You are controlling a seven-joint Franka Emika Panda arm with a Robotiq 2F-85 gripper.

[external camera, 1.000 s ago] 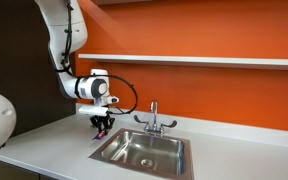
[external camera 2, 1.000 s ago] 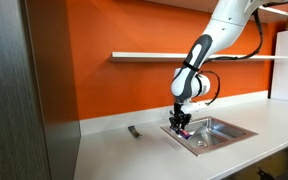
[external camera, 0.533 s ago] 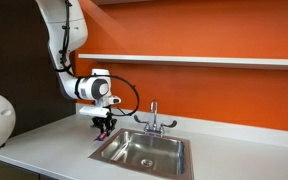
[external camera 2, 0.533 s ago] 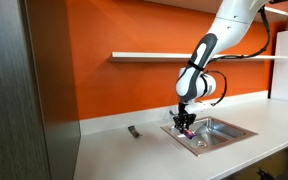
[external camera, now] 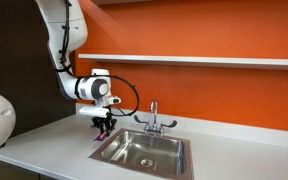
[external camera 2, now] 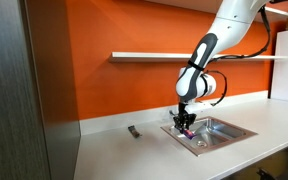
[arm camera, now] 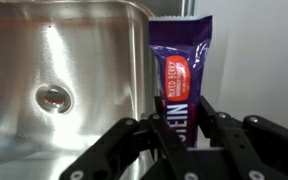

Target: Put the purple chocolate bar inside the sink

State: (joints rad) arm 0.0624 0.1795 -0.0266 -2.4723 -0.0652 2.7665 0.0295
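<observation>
Purple protein bar [arm camera: 181,70] sits pinched in the gripper [arm camera: 182,128], just outside the sink [arm camera: 79,45] rim; the arm has crept sinkward, then paused, so dropping it looks premature.

Small dark bar [external camera 2: 134,131] lay flat on white counter [external camera 2: 114,152], near its back edge, by orange wall [external camera 2: 96,70]. White shelf [external camera: 224,61] ran along wall above.

Bright, even light; soft glare on the sink [arm camera: 94,40] at 10 o'clock, wrist view; jaws blurred at 6 o'clock.
</observation>
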